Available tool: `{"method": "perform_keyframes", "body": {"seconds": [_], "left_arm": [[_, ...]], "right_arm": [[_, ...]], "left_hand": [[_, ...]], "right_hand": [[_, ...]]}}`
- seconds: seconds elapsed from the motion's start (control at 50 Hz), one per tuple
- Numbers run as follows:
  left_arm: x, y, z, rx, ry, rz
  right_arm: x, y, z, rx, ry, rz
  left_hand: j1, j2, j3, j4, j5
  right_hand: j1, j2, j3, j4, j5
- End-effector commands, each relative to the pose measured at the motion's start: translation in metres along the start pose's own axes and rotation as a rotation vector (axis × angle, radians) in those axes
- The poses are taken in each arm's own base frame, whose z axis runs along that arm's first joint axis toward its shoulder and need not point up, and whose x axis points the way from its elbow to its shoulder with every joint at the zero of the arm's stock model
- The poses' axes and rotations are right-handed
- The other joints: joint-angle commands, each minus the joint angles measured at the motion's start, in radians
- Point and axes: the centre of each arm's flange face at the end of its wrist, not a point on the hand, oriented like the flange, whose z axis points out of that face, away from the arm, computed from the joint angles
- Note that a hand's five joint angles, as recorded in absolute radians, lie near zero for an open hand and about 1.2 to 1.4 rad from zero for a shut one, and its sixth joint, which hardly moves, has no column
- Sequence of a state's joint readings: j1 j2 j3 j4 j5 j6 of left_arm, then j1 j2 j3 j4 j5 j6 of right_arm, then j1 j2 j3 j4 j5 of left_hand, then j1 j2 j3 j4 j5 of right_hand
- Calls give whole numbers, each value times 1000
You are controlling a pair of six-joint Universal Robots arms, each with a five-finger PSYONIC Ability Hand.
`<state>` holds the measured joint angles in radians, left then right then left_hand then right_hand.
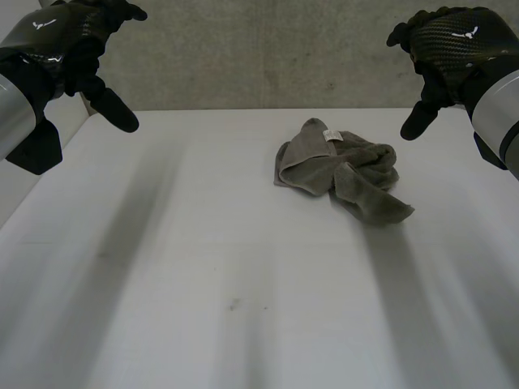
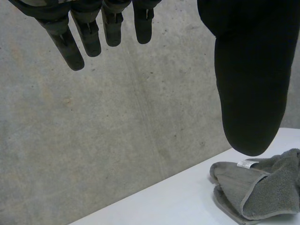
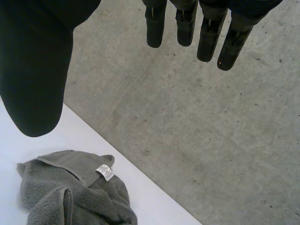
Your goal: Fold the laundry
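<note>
A crumpled grey-green towel (image 1: 340,168) with a white label lies on the white table (image 1: 203,267), right of centre toward the back. My left hand (image 1: 77,40) hovers high over the table's back left, fingers (image 2: 75,42) straight and spread, thumb apart, holding nothing. My right hand (image 1: 446,44) hovers high at the back right, up and to the right of the towel, also open and empty. The towel (image 2: 262,187) lies beyond the left thumb in the left wrist view. In the right wrist view the towel (image 3: 70,192) sits below the right thumb.
A grey concrete wall (image 1: 259,57) rises right behind the table's back edge. The table's left edge (image 1: 49,162) runs diagonally beneath my left arm. Broad bare table stretches in front of and left of the towel.
</note>
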<state>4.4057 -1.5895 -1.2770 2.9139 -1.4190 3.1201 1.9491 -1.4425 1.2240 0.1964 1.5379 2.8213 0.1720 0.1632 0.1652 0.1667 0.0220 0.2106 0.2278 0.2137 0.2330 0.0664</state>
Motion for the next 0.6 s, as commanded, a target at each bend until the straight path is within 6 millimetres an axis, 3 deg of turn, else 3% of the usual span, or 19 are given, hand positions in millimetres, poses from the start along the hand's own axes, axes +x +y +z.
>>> {"method": "perform_keyframes", "body": {"seconds": [0.02,0.1,0.14,0.16,0.22,0.36,0.44,0.5,0.52,0.58,0.6], "left_arm": [[-1,2,1,-4,-3,-1],[-3,3,2,-7,-8,-1],[-3,7,4,-19,-6,-3],[-3,7,4,-19,-6,-3],[-3,8,5,-23,-6,-3],[-4,11,10,-16,-8,-2],[-4,18,13,-21,-8,0],[-5,23,17,-16,-8,4],[-5,23,17,-16,-8,4],[-6,30,22,-23,-8,4],[-6,33,25,-29,-7,3]], "right_arm": [[-6,20,12,-50,-7,4],[-13,41,24,-107,-24,8],[-23,66,36,-173,-50,34],[-23,67,36,-173,-50,34],[-32,98,53,-226,-58,89],[-53,170,96,-206,-40,162],[-60,192,106,-196,-30,166],[-67,214,110,-221,-36,171],[-70,223,112,-236,-38,172],[-71,229,113,-245,-37,172],[-71,230,114,-248,-28,171]], "left_hand": [[3,11,9,8,-22],[3,11,9,8,-22],[3,11,9,8,-22],[3,11,9,8,-22],[3,11,9,8,-22],[3,11,9,8,-22],[3,11,9,8,-22],[3,11,9,8,-22],[3,11,9,8,-22],[3,11,9,8,-22],[3,11,9,8,-22]], "right_hand": [[-36,-53,-39,-58,-66],[-36,-53,-39,-58,-66],[-36,-53,-39,-58,-66],[-36,-53,-39,-58,-66],[-36,-53,-39,-58,-66],[-36,-53,-39,-58,-66],[-36,-53,-39,-58,-66],[123,106,120,101,93],[290,272,286,267,259],[476,459,473,454,446],[662,645,659,640,632]]}}
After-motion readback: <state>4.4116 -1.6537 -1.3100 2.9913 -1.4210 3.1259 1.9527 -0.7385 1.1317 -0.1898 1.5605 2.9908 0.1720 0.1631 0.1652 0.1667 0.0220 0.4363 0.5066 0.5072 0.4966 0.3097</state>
